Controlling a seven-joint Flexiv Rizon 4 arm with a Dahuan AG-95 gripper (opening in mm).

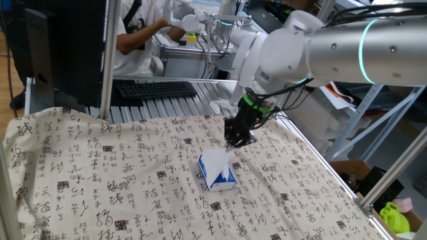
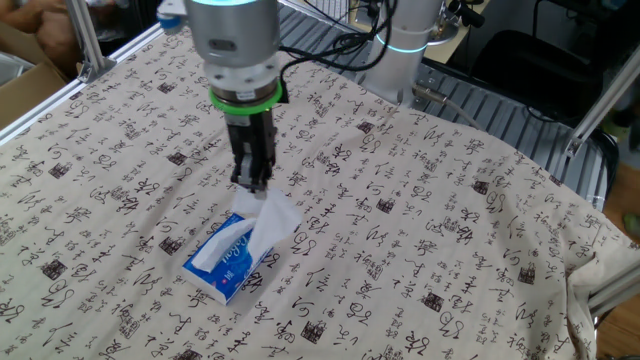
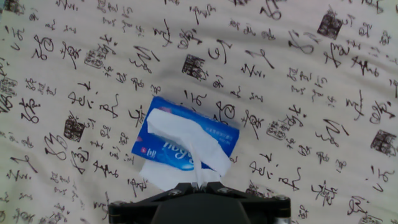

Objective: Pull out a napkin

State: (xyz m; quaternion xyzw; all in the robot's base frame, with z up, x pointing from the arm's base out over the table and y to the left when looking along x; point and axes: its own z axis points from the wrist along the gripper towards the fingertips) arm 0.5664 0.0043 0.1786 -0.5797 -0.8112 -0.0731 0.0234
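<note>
A thin white napkin (image 2: 268, 222) is seen drawn partway up out of a small blue-and-white tissue pack (image 2: 228, 262). Its upper end is pinched between the pressed-together fingers of the gripper (image 2: 252, 184), and its lower part is spread in wrinkled folds over the pack's top and one long side. In the hand view the napkin (image 3: 186, 142) is stretched from the pack's slot up into the dark gripper body at the lower edge of the picture.

The pack (image 1: 216, 173) is laid flat near the middle of a table covered by a beige cloth (image 2: 430, 240) printed with dark calligraphy. Bare cloth is seen on every side of the pack, with nothing else lying close to it; the cloth's edges are well apart from the pack in both fixed views.

The gripper (image 1: 238, 137) is held just above the pack, pointing down, at the end of a silver arm (image 1: 347, 47) with a green ring at the wrist.

Beyond the far edge of the cloth, a black keyboard (image 1: 155, 89) is set on a ribbed metal surface, and a white wad (image 1: 219, 106) is seen near it. A person in a white shirt (image 1: 137, 30) is seated behind the keyboard.
</note>
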